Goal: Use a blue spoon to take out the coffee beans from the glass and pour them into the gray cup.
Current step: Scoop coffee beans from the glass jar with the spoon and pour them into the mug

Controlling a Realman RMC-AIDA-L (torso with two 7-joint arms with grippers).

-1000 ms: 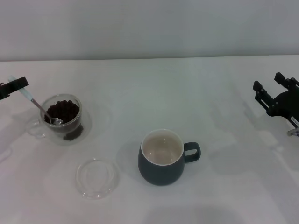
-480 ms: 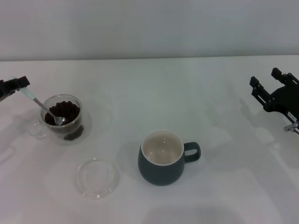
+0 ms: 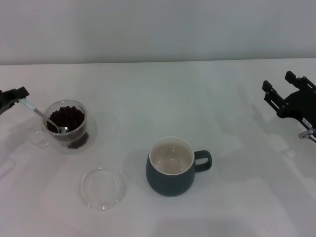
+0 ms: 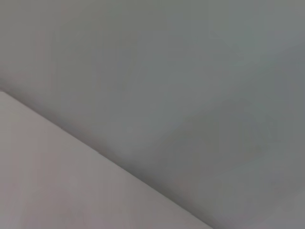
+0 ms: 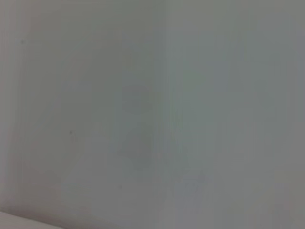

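You are working a light, stiff, slippery teaspoon with a pale blue handle and metal bowl (image 3: 48, 120); your left hand (image 3: 15, 97) is clenching its handle tip, the bowl dipping into dark coffee beans (image 3: 65, 117) inside the fragile clear double-walled glass (image 3: 64, 126). Your right hand (image 3: 285, 97) is hovering far right, released.

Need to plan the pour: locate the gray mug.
Head view: the dark blue-gray ceramic mug stands at table centre, right of the shallow clear glass dish.

Glass (image 3: 66, 126) left of the gray cup (image 3: 170, 168); spoon (image 3: 48, 120) apparently in the glass.
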